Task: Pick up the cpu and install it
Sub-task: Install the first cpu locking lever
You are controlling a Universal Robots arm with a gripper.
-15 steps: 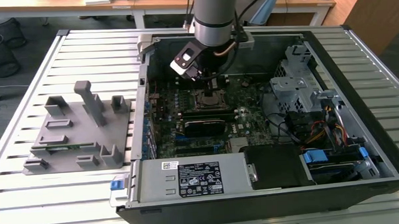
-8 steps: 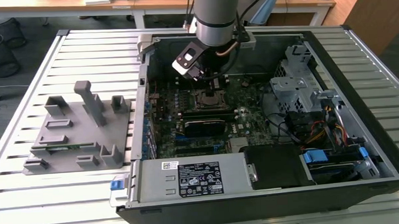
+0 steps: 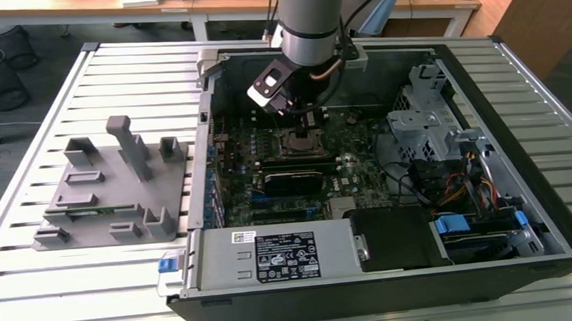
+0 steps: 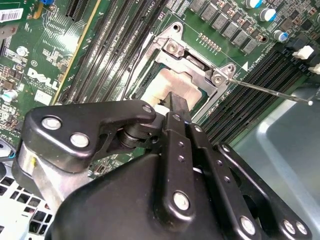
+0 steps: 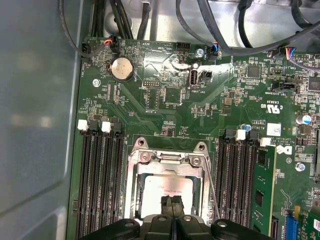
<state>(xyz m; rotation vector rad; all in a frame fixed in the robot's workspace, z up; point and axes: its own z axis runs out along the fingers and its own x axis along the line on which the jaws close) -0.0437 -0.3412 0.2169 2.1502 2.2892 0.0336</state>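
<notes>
End effector over socketed cpu

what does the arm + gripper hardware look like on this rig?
The arm is a silver-grey tube with a dark band near the wrist. A white-and-black camera module sits at its side, with black and orange cables looping past. The gripper is matte black linkage plates with silver screw heads and narrow black fingers.
</notes>
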